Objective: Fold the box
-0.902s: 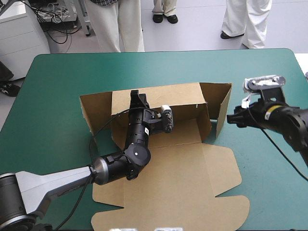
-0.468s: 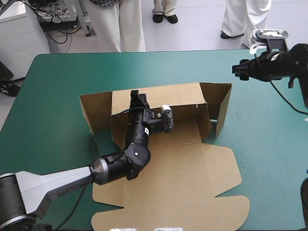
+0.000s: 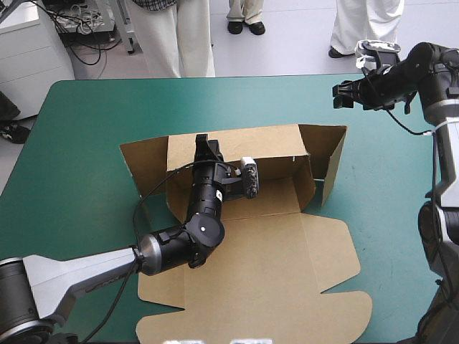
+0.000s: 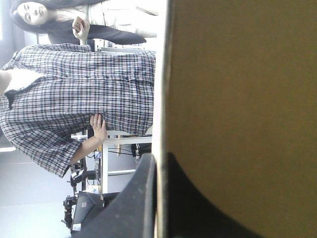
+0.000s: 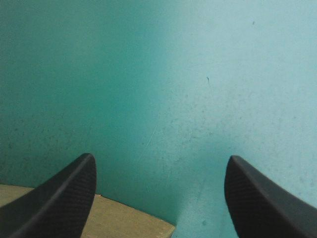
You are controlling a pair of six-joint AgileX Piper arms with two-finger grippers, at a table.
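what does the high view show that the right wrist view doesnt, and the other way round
Only the high view shows the whole box: back and side walls raised, lid flat toward the near edge. It also shows the left gripper clamped on the back wall and the right gripper raised near the table's far right corner, clear of the box. Only the right wrist view shows the right gripper's fingers plainly open, standing apart. Both show the teal-green cover and brown board, though the right wrist view catches just one corner of it.

No lettering, label, brand or number can be read on the brown box [image 3: 244,287] or the teal-green cover [image 3: 86,143].
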